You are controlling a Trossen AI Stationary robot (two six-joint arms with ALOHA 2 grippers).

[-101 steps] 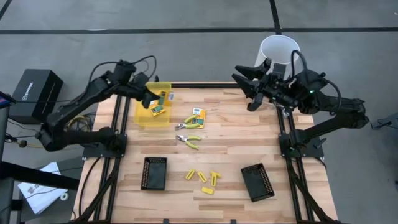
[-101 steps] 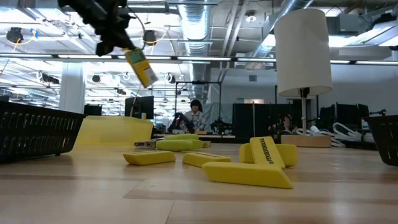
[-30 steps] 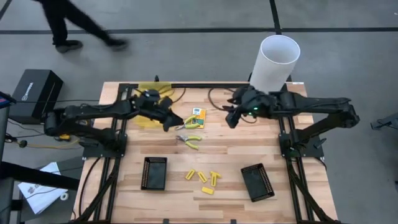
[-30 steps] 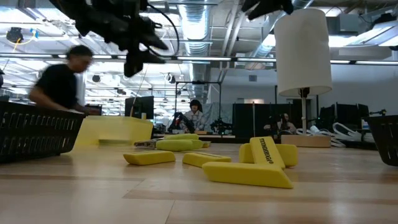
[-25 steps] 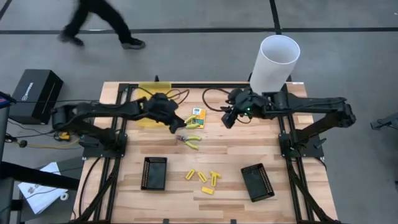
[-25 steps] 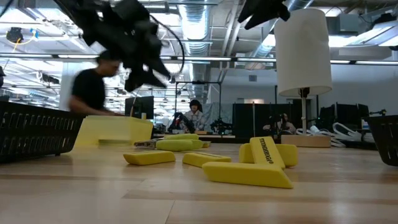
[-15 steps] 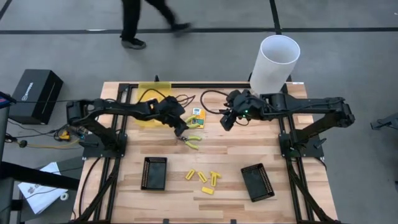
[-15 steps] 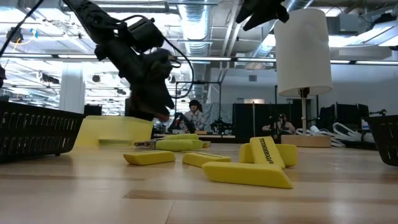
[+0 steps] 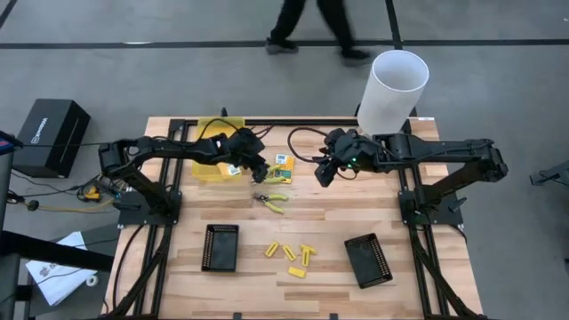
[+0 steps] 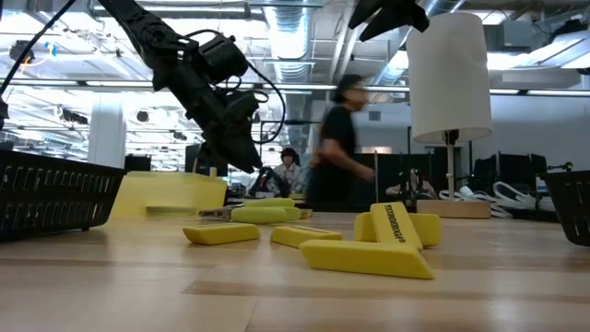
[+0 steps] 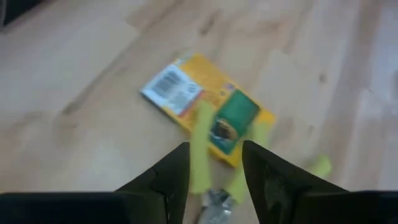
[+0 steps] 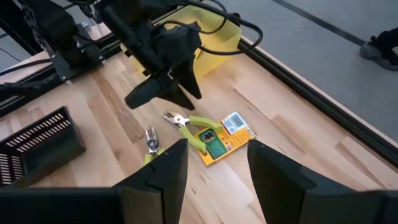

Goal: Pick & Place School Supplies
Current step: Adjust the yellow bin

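Observation:
A yellow-orange-green packet [image 9: 283,163] [image 11: 205,115] lies flat on the wooden table. One plier-like tool with yellow-green handles [image 9: 271,177] [image 11: 200,158] lies partly across it, and a second one [image 9: 269,203] lies nearer the front. Several yellow stubby pieces [image 9: 289,253] [image 10: 369,251] lie at the front middle. My left gripper [image 9: 259,172] [image 11: 214,152] hovers open, slanting down just above the first tool and the packet, touching nothing. My right gripper [image 9: 324,174] [image 12: 214,152] hangs open high above the table, to the packet's right.
A translucent yellow container [image 9: 213,162] stands at the far left, behind my left arm. Two black trays [image 9: 221,247] [image 9: 368,260] sit near the front. A white cylinder [image 9: 394,89] stands at the far right. A person walks past beyond the far edge.
My left gripper has moved from the yellow container toward the table's right and sunk, tipping further down, until it hangs over the plier-like tool and packet. Another packet, which it held, is now in the yellow container; the other things on the table have kept still. A person has crossed behind the table from left to right.

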